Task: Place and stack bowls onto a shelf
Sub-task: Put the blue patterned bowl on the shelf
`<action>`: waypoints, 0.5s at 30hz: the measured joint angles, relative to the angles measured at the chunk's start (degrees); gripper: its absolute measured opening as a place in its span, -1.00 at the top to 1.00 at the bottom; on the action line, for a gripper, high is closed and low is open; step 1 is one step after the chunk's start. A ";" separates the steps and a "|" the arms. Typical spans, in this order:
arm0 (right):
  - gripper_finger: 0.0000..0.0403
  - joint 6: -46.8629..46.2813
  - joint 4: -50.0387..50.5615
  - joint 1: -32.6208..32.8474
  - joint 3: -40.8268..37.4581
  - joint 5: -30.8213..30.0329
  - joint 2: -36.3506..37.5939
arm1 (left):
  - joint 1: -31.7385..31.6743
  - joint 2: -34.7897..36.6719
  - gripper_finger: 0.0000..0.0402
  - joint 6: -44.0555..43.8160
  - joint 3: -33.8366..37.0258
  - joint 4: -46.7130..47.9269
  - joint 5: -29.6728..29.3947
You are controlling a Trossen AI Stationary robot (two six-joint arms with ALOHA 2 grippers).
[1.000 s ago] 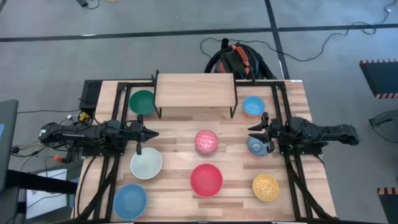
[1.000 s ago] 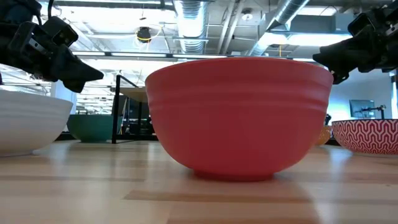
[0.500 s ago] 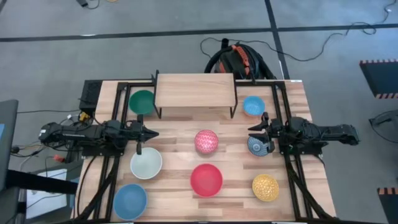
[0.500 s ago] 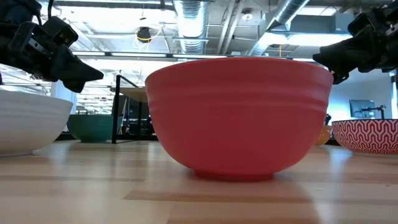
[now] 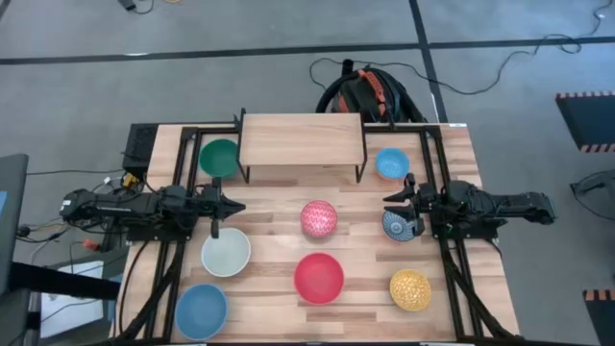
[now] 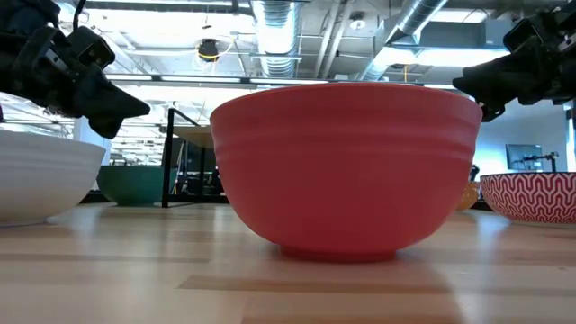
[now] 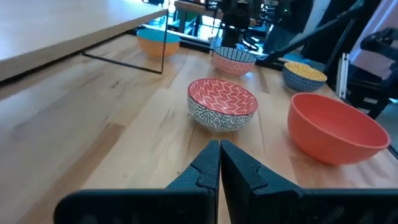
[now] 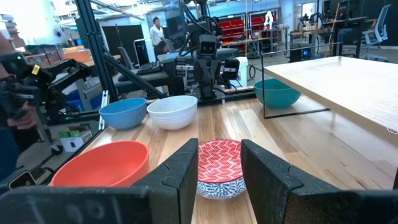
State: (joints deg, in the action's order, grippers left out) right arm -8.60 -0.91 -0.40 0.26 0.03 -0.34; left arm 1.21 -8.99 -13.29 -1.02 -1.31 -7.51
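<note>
The light-wood shelf [image 5: 301,139] stands at the table's far middle with nothing on it. Bowls sit on the tabletop on their bases: green [image 5: 220,156], blue [image 5: 391,163], pink speckled [image 5: 319,218], red [image 5: 318,277], yellow speckled [image 5: 410,288], cream-white [image 5: 226,253], blue [image 5: 201,309], and a blue patterned one [image 5: 397,227]. My left gripper [image 5: 231,206] is shut and empty, raised above the table left of the pink bowl [image 7: 222,102]. My right gripper [image 5: 399,200] is open and empty, raised over the blue patterned bowl and facing the pink bowl [image 8: 219,177].
Black frame rails [image 5: 183,240] run along both table sides. A black and orange bag [image 5: 365,91] lies on the floor behind the shelf. A person [image 8: 157,31] stands far off in the room. The red bowl [image 6: 346,171] fills the low view.
</note>
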 joint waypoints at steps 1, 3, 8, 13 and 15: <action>0.27 0.00 -0.01 0.00 -0.01 0.01 0.00 | 0.00 0.00 1.00 0.30 0.00 -0.09 -0.61; 0.27 -0.01 -0.01 0.01 -0.01 -0.01 0.00 | 0.00 0.01 1.00 0.55 0.00 -0.36 -1.68; 0.27 0.09 -0.01 0.02 -0.01 0.00 0.00 | -0.01 0.01 1.00 -7.48 0.00 -1.31 -2.14; 0.27 22.76 -1.06 -1.40 0.00 -2.86 -0.02 | 0.00 0.01 1.00 -12.32 0.00 -3.21 -4.26; 0.27 33.47 -1.66 -2.08 0.01 -3.00 0.00 | 0.00 0.00 1.00 -13.35 0.00 -4.92 -7.53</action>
State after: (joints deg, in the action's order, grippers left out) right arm 24.87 -2.57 -2.48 0.27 -2.97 -0.34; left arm 1.21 -8.99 -26.63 -1.02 -6.23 -15.04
